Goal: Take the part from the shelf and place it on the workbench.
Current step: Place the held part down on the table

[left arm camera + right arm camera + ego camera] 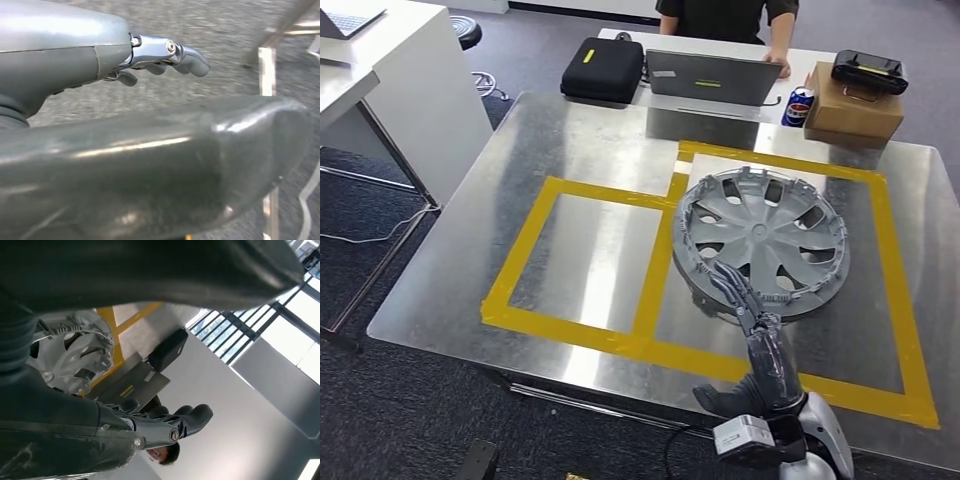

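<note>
The part, a grey hubcap point(761, 240), is seen lying flat on the metal workbench point(569, 140), inside the larger of two rectangles marked out in yellow tape point(652, 270); its rim nearest the robot is overlapped by the fingers of the right hand point(750, 320). That hand is extended over the near edge of the hubcap with its fingers stretched forward and slightly apart, and nothing is seen to be clasped in it; whether the fingertips actually rest on the rim cannot be told from the head view. In the right wrist view the same fingers point(188, 420) are shown straightened and open, with the hubcap point(71, 355) just beyond them. The left hand point(166, 55) is shown over carpeted floor, away from the hubcap, its fingers held loosely forward with nothing between them. Beyond the hubcap, at the far side of the workbench, a grey laptop point(712, 78) is placed, with a black case point(602, 68) to the far left of the hubcap and a blue drink can point(797, 106) beside a cardboard box point(853, 112) to its far right. A black device point(869, 72) is laid on top of the box. A person point(727, 20) in dark clothing is seated behind the laptop.
</note>
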Controlling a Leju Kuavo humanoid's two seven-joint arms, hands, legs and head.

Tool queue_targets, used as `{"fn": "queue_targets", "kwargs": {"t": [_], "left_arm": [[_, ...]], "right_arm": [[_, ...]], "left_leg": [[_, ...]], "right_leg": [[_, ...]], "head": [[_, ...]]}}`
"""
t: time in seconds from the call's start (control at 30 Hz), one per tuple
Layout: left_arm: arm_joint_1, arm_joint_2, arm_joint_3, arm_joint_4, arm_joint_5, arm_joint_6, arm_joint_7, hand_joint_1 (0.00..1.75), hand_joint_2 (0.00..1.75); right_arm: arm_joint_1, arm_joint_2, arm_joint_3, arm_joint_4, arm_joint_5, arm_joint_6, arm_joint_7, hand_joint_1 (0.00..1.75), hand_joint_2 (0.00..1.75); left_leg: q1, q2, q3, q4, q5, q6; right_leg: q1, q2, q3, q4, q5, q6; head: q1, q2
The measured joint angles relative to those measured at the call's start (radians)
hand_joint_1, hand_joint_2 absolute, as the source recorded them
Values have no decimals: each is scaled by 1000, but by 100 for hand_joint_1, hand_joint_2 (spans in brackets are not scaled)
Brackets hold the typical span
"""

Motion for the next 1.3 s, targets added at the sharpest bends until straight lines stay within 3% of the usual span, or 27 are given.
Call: {"fn": "queue_targets", "kwargs": {"t": [0.03,0.1,0.17,0.23,0.27,0.3,0.33,0.4,0.43,0.47,0.5,0.53,0.57,0.63,0.67,0.73,0.8,0.87,0.93,0.97,1.0,1.03,1.1,1.17,1.23,1.27,1.3], "left_arm": [[0,0,6,0,3,2,7,0,0],[-3,1,14,-1,6,3,13,0,0],[-6,2,20,-2,7,3,14,0,0],[-3,3,25,-2,8,4,17,0,0],[-1,4,28,-2,9,5,19,0,0],[1,5,30,-2,9,6,20,0,0],[1,5,31,-2,9,6,22,0,0],[-4,4,33,-2,9,8,28,0,0],[-6,4,34,-2,9,10,32,0,0],[-7,3,35,-2,9,11,36,0,0],[-6,4,37,-2,9,12,39,0,0],[-6,4,38,-2,8,12,40,0,0],[-6,3,39,-2,8,12,40,0,0],[-13,1,40,-3,6,12,35,0,0],[-17,-1,41,-4,5,12,31,0,0],[-16,-1,44,-5,4,13,24,0,0],[-5,1,50,-5,4,14,19,0,0],[-5,4,55,-7,3,18,18,0,0],[-10,5,58,-8,-1,21,18,0,0],[-10,4,60,-8,-4,22,18,0,0],[-8,3,62,-8,-6,24,18,0,0],[-6,1,64,-8,-7,26,18,0,0],[-6,-2,69,-8,-9,32,18,0,0],[-9,-6,74,-8,-11,38,19,0,0],[-6,-8,80,-8,-11,44,19,0,0],[-4,-8,83,-8,-11,46,19,0,0],[-2,-8,86,-8,-12,48,19,0,0]], "right_arm": [[5,0,-6,-4,-1,4,-4,0,0],[10,0,-15,-13,-2,8,-8,0,0],[16,0,-20,-20,-2,10,-10,0,0],[19,0,-23,-22,-3,11,-11,0,0],[19,0,-23,-24,-3,12,-10,0,0],[19,0,-23,-25,-3,12,-11,0,0],[21,0,-25,-26,-3,12,-11,0,0],[24,0,-29,-28,-3,15,-11,0,0],[25,0,-32,-28,-3,17,-11,0,0],[25,0,-34,-28,-3,18,-11,0,0],[26,0,-36,-28,-3,19,-11,0,0],[26,0,-40,-28,-3,20,-11,0,0],[27,0,-44,-28,-4,20,-11,0,0],[29,0,-57,-28,-4,18,-11,0,0],[30,0,-65,-27,-4,16,-10,0,0],[32,0,-78,-23,2,9,-8,0,0],[38,2,-87,-15,13,-3,-7,0,0],[47,6,-99,-4,23,-19,-6,0,0],[57,13,-112,18,29,-35,-6,0,0],[62,17,-119,33,30,-43,-6,0,0],[67,21,-126,48,30,-50,-8,0,0],[72,25,-133,64,31,-55,-11,0,0],[78,33,-145,103,38,-63,-22,0,0],[79,43,-156,168,54,-72,-29,0,0],[81,55,-164,253,68,-81,-34,0,0],[81,62,-166,294,72,-86,-38,0,0],[79,70,-167,333,73,-92,-41,0,0]], "left_leg": [[1,-9,-14,1,12,-4],[2,-28,-35,2,35,-14],[3,-46,-42,-2,56,-25],[5,-62,-45,-10,73,-38],[6,-53,-50,-6,63,-43],[5,-36,-58,13,32,-47],[5,-11,-71,54,-18,-50],[7,22,-101,180,-123,-58],[9,28,-109,238,-148,-62],[12,31,-105,273,-148,-67],[15,34,-85,276,-128,-70],[18,44,-48,246,-104,-74],[21,68,5,191,-89,-78],[22,120,108,59,-95,-77],[19,134,133,17,-106,-69],[10,116,131,-9,-109,-43],[8,95,112,-8,-91,-23],[6,69,88,-9,-67,-8],[0,38,56,-8,-41,-1],[-3,23,40,-8,-28,1],[-5,9,24,-7,-16,1],[-6,-5,10,-7,-4,1],[-7,-32,-15,-6,21,-3],[-7,-53,-30,-8,46,-11],[-5,-71,-37,-16,69,-23],[-4,-67,-42,-16,70,-27],[-4,-51,-50,-4,51,-30]], "right_leg": [[-1,11,53,-51,21,-2],[-4,59,166,-191,20,-7],[-3,87,215,-270,-2,-13],[-1,65,207,-279,9,-26],[-2,52,202,-280,19,-35],[-4,37,194,-284,31,-43],[-5,22,186,-287,44,-49],[-4,-7,162,-287,67,-53],[-4,-23,148,-286,79,-52],[-4,-39,132,-285,90,-50],[-5,-54,117,-285,100,-47],[-5,-68,104,-283,109,-42],[-4,-80,94,-280,116,-36],[0,-106,77,-269,127,-23],[1,-120,71,-264,134,-17],[-4,-145,63,-261,148,-5],[-13,-113,54,-241,118,6],[-15,-42,29,-147,25,9],[-8,-8,4,-22,-55,1],[-2,-2,5,13,-66,-6],[5,3,21,14,-55,-14],[12,9,55,-19,-30,-22],[22,40,158,-156,6,-40],[25,66,230,-270,1,-48],[28,57,234,-297,3,-52],[28,45,228,-300,15,-57],[27,34,219,-303,28,-64]], "head": [[0,0],[-2,0],[1,0],[7,0],[5,0],[2,0],[-2,0],[-6,0],[-7,0],[-7,0],[-7,0],[-8,0],[-8,0],[-9,0],[-9,0],[-8,0],[-8,0],[-6,0],[-5,0],[-5,0],[-6,0],[-6,0],[-6,0],[-5,0],[-3,0],[-2,0],[-3,0]]}}
